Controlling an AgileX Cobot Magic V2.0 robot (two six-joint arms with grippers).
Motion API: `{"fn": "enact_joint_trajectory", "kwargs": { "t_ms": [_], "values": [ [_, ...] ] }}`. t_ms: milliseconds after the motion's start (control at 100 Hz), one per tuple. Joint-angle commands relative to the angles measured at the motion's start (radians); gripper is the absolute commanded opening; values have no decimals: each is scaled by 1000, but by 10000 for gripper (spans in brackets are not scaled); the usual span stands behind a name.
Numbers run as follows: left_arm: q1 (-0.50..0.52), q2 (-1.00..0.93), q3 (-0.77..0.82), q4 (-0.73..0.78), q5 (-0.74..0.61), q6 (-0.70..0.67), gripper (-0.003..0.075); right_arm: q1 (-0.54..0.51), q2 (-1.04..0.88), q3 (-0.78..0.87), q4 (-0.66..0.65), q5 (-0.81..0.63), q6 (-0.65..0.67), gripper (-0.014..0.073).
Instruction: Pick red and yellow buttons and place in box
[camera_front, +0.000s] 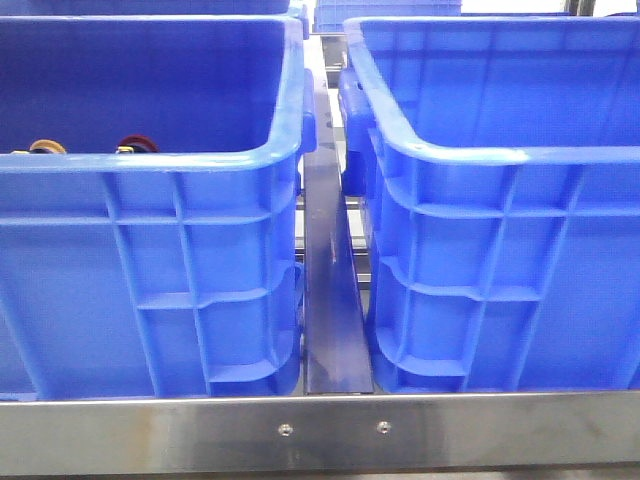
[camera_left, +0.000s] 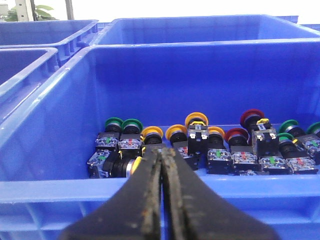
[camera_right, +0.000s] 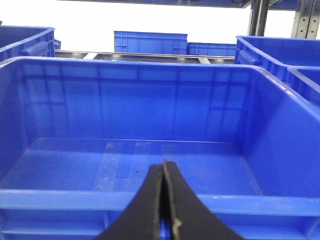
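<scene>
1. Neither gripper shows in the front view. Two blue crates sit side by side: the left crate (camera_front: 200, 260) fills the left half of the frame, the right crate (camera_front: 500, 260) the right half, a metal rail (camera_front: 330, 300) between them. A yellow button (camera_front: 44, 147) and a red button (camera_front: 137, 143) peek over the left crate's near rim at mid left. No writing can be read.
2. Left wrist view: the left gripper (camera_left: 162, 165) at bottom center has its fingers pressed together, holding nothing, above the crate's near rim. Across the middle of the frame lie green, yellow and red buttons; their small labels are too tiny to read.
3. Right wrist view: the right gripper (camera_right: 163, 172) at bottom center is likewise closed and empty, over the right crate's near rim.
</scene>
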Motion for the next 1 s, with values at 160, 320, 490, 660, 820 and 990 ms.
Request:
{"fn": "enact_joint_trajectory", "kwargs": {
  "t_ms": [160,320,490,660,820,990],
  "values": [
    [1,-30,-128,-3,39,-10,-20,-4,-23,6,-7,-79,-4,-104],
    [1,-24,-205,-3,107,-10,-20,-4,-23,6,-7,-79,-4,-104],
    [1,26,-283,-11,145,-10,-20,-4,-23,6,-7,-79,-4,-104],
    [1,116,-387,-52,202,-10,-20,-4,-23,6,-7,-79,-4,-104],
    [1,241,-485,-52,225,-10,-20,-4,-23,6,-7,-79,-4,-104],
    [1,398,-601,-52,300,-10,-18,-4,-23,6,-7,-79,-4,-104]
  ]
}}
